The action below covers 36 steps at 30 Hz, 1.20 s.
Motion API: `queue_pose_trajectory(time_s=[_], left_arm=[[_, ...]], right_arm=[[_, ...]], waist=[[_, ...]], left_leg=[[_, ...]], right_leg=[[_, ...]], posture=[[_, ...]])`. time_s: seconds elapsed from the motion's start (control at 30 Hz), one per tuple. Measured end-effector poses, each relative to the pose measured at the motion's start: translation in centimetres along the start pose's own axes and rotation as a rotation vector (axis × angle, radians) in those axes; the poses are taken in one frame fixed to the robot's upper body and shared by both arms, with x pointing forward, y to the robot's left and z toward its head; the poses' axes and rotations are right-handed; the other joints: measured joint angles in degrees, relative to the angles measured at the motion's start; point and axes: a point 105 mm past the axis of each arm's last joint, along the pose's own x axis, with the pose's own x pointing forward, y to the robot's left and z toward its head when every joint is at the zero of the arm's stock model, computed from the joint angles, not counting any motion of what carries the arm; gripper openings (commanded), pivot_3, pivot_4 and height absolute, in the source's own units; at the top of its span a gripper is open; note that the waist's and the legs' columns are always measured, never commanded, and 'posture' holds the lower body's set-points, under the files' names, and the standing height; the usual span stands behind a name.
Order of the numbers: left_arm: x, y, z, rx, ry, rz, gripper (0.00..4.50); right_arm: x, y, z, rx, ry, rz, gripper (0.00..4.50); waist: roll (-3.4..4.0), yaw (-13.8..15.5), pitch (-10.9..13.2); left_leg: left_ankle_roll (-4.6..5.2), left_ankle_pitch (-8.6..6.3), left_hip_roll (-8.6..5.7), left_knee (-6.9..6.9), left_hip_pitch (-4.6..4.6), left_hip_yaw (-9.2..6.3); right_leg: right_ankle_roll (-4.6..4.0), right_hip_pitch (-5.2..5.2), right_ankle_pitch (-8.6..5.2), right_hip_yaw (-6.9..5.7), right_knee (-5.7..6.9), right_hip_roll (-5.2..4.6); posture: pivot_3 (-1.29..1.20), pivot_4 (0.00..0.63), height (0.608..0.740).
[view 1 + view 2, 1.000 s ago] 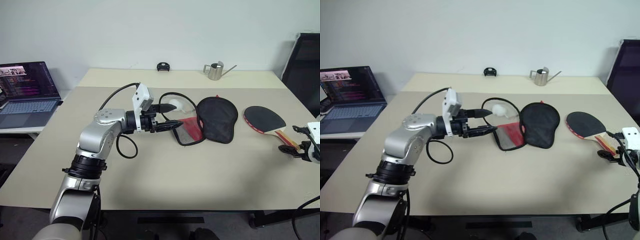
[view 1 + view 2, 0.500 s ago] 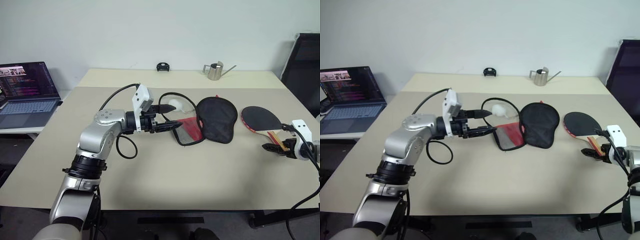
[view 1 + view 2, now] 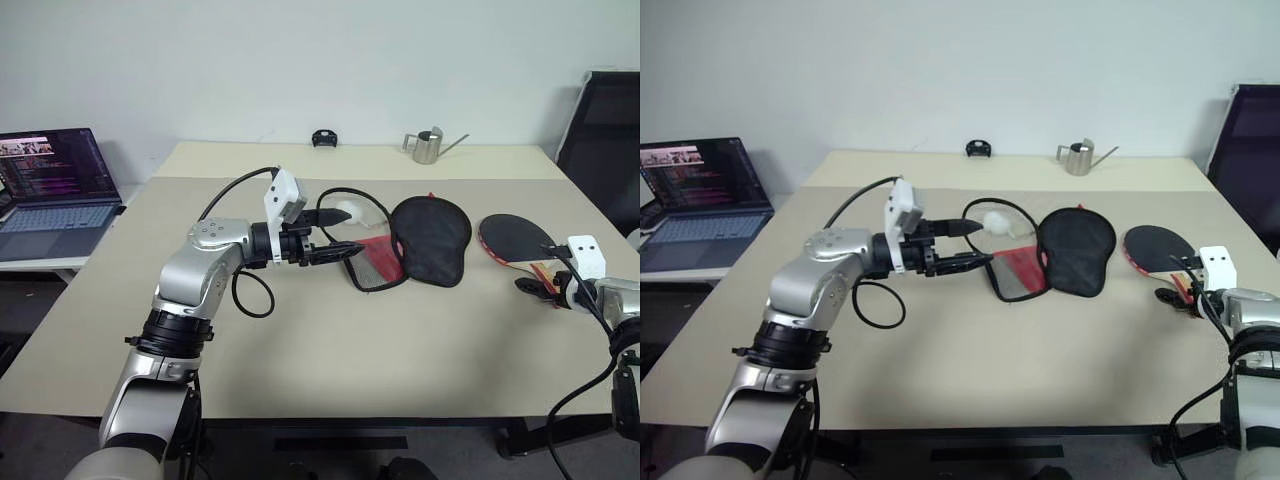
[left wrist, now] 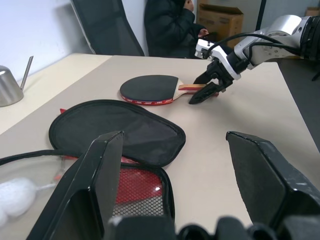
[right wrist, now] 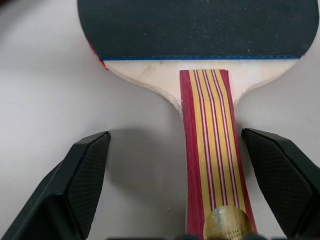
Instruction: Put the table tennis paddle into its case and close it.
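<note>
The table tennis paddle (image 3: 513, 238) lies flat on the table at the right, black face up, with its striped handle (image 5: 210, 150) pointing toward the front edge. My right gripper (image 5: 175, 136) is open and low over the table. One finger sits on each side of the handle without touching it. The case (image 3: 430, 238) lies unzipped at the table's middle, its black flap folded back and its red mesh half (image 3: 378, 262) toward my left arm. My left gripper (image 3: 352, 231) is open and points level at the case's left rim, with nothing between its fingers (image 4: 95, 185).
A white lump (image 3: 345, 211) inside the clear part of the case, ringed by its black rim, lies just behind the left gripper. At the back stand a metal pitcher (image 3: 428, 145) and a small black object (image 3: 322, 136). A laptop (image 3: 55, 190) sits on a side desk at the left, and a black chair (image 3: 600, 120) at the right.
My right gripper has come in from the table's right edge, leftward and forward, so that its open fingers now straddle the paddle's handle. The left arm and the case have not moved.
</note>
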Motion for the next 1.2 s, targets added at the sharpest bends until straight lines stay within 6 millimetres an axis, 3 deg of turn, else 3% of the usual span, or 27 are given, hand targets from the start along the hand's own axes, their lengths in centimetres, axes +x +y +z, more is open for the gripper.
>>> queue_pose_trajectory(time_s=[0.13, 0.37, 0.93, 1.2], left_arm=[[0.0, 0.0, 0.0, 0.0, 0.001, 0.004, 3.56], [-0.3, 0.3, -0.1, 0.002, 0.011, 0.022, 3.56], [-4.2, 2.0, -2.1, -0.028, 0.072, 0.189, 3.56], [-4.4, 2.0, -2.6, -0.041, 0.076, 0.206, 3.56]], right_arm=[[0.4, 0.3, 0.2, 0.011, -0.01, -0.001, 3.37], [1.0, 1.1, 0.5, -0.002, -0.027, -0.004, 1.07], [1.1, 1.4, 1.1, 0.075, -0.073, -0.122, 1.06], [-0.3, 5.0, 5.2, 0.127, -0.191, -0.081, 1.06]], waist=[[0.0, -0.1, 0.0], [-0.01, -0.1, 0.0], [-0.01, 0.0, 0.0], [0.09, 0.2, 0.0]], left_leg=[[0.02, -0.01, 0.0, 0.0, 0.02, 0.0], [-0.01, 0.01, 0.01, 0.0, 0.02, 0.01], [0.11, -0.02, 0.02, -0.06, -0.14, 0.0], [-0.1, 0.11, 0.08, -0.04, -1.24, 0.13]], right_leg=[[0.01, 0.01, 0.01, 0.02, 0.01, 0.01], [0.02, 0.02, 0.01, 0.04, 0.0, 0.01], [0.04, -0.17, 0.2, 0.08, -0.04, 0.01], [0.03, -1.31, 0.19, 0.21, -0.01, 0.05]], posture=[[0.0, 0.15, 0.74], [0.0, 0.15, 0.74], [0.0, 0.15, 0.74], [0.0, 0.15, 0.74]])
